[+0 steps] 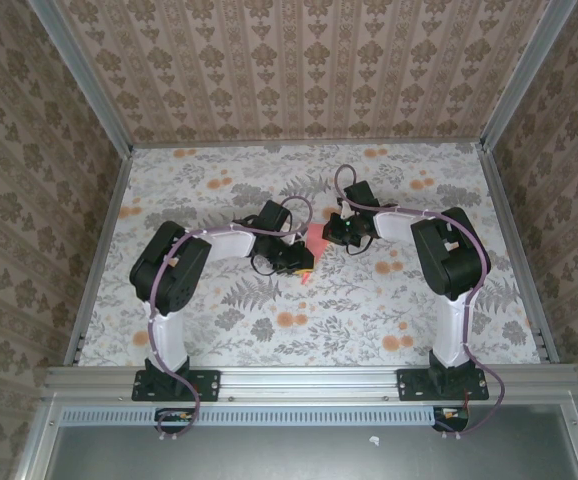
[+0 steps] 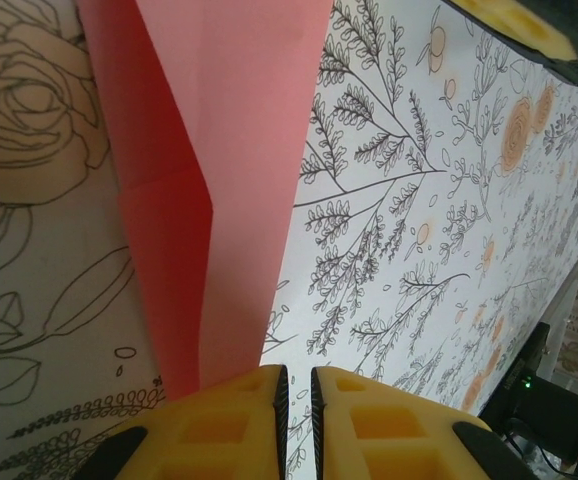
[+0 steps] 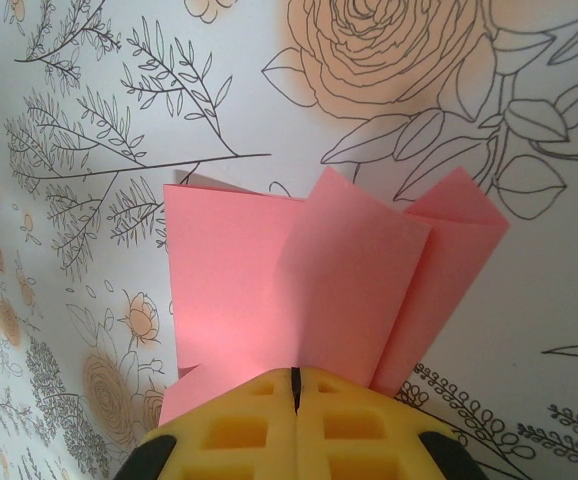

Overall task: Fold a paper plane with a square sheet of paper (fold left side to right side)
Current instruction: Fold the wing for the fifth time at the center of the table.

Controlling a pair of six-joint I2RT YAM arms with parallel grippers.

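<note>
**Worktop** [image 1: 219, 330]: a floral-print surface, walled on the left, far and right sides by patterned panels [image 1: 299, 70], with a metal rail [image 1: 309, 378] along its near edge.

**Left arm** [image 1: 174, 270] and **right arm** [image 1: 449, 255]: we see both bolted to the rail. Each reaches inward, and they meet near the middle of the worktop.

**Sheet of paper** [image 1: 315, 243]: a salmon-pink sheet, partly folded, lying between the two arm tips at the centre of the worktop. In the left wrist view the sheet of paper [image 2: 229, 180] runs away from the camera as a long strip, with a darker folded flap along its left edge. In the right wrist view the sheet of paper [image 3: 269, 290] fans out in several overlapping layers.

**Right jaws**: we see the yellow pads [image 3: 239, 430] pressed together and clamped on the near edge of the sheet, which rises straight out from between them.

**Left jaws**: we see the yellow pads [image 2: 219, 425] almost together, with a narrow gap between them. The near end of the sheet disappears at the left-hand pad rather than in the gap. We cannot tell whether these jaws hold the paper.
</note>
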